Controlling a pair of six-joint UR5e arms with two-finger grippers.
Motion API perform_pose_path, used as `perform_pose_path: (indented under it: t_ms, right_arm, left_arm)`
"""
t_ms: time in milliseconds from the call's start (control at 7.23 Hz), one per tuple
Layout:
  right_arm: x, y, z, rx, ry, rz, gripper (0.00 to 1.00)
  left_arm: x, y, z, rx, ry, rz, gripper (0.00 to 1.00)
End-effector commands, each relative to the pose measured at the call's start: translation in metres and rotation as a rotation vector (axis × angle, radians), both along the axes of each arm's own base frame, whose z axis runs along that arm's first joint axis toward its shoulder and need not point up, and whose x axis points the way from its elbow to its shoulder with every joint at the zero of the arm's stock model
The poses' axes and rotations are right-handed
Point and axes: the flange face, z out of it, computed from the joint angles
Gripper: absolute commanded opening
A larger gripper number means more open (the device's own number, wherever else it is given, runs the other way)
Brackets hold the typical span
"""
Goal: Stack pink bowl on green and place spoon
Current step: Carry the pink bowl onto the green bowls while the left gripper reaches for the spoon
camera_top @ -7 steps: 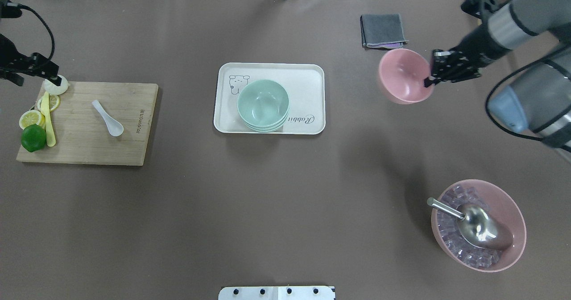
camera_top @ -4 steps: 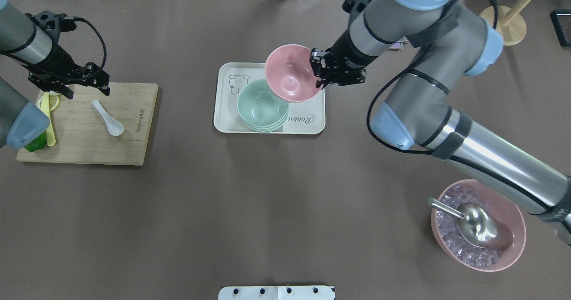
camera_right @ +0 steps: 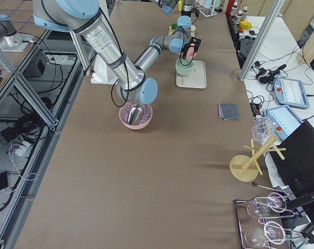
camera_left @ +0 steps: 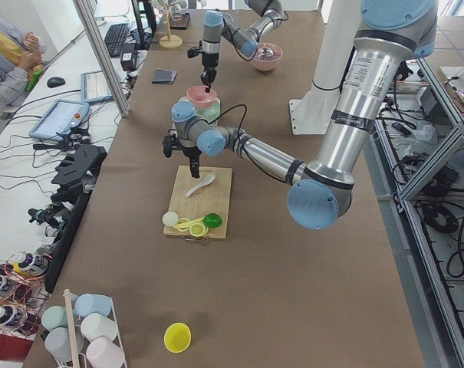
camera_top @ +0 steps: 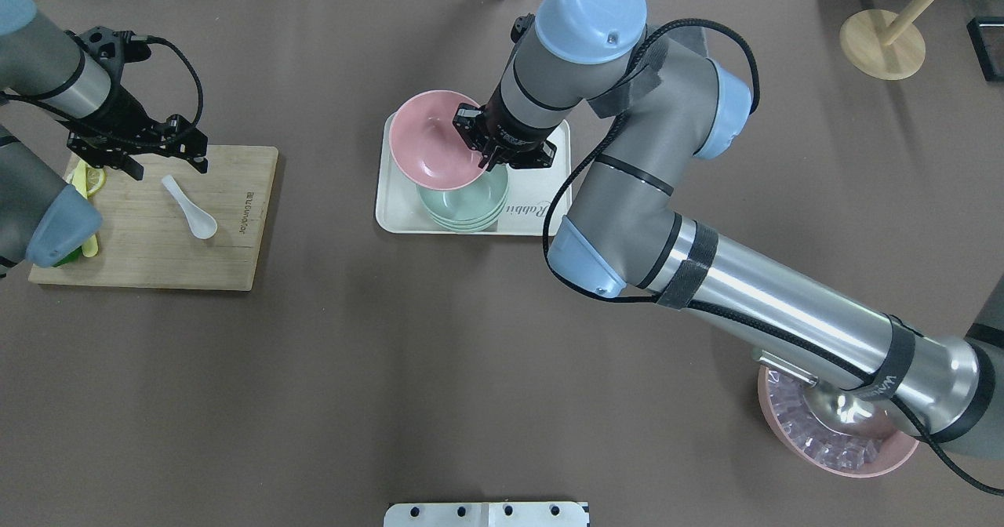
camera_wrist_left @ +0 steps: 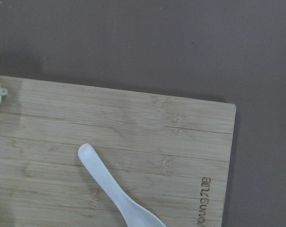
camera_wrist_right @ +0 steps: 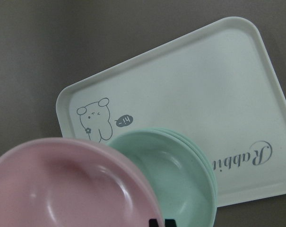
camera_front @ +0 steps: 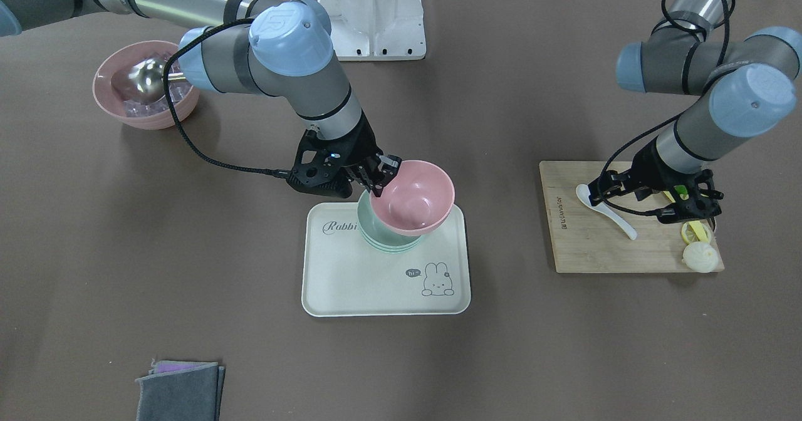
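Note:
My right gripper is shut on the right rim of the pink bowl. It holds the bowl tilted just above the stack of green bowls on the white tray. The bowl sits off-centre toward the tray's far left corner. I cannot tell whether it touches the stack. The right wrist view shows the pink bowl over the green bowl. The white spoon lies on the wooden board. My left gripper hovers open over the spoon's handle end.
Lemon slices, a lime and a yellow knife lie at the board's left end. A pink bowl of ice cubes with a metal scoop stands at the near right, under my right arm. A grey cloth and a wooden stand are at the far right.
My right arm carried the pink bowl leftward from the table's right side to over the green stack. My left arm moved in over the board toward the spoon.

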Motion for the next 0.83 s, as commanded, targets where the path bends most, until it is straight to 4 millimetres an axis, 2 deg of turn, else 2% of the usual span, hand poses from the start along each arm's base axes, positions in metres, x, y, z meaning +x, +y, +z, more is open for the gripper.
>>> perform_pose_path:
  t_ms: [0,138,277,415,553,691]
  right_arm:
    - [-0.008,-0.004,0.008,-0.039,0.007,0.018,0.00]
    - [-0.008,-0.004,0.007,-0.043,0.001,0.021,0.00]
    - [-0.007,-0.005,0.005,-0.035,-0.010,0.024,0.99]
    - [-0.006,-0.004,0.003,-0.026,-0.019,0.023,1.00]
    - [0.001,-0.008,0.000,-0.019,-0.034,0.032,1.00]
    - [0.018,-0.016,-0.007,-0.020,-0.054,0.037,1.00]
  left_arm:
    - [0.015,0.005,0.013,-0.133,-0.018,-0.076,0.97]
    - [0.017,0.005,0.028,-0.180,-0.021,-0.117,0.97]
    - [0.020,-0.001,0.056,-0.191,-0.034,-0.122,0.97]
    - [0.021,-0.004,0.064,-0.179,-0.058,-0.141,0.88]
    - [0.021,-0.005,0.075,-0.194,-0.071,-0.142,0.74]
    - [0.022,-0.005,0.076,-0.198,-0.071,-0.145,0.54]
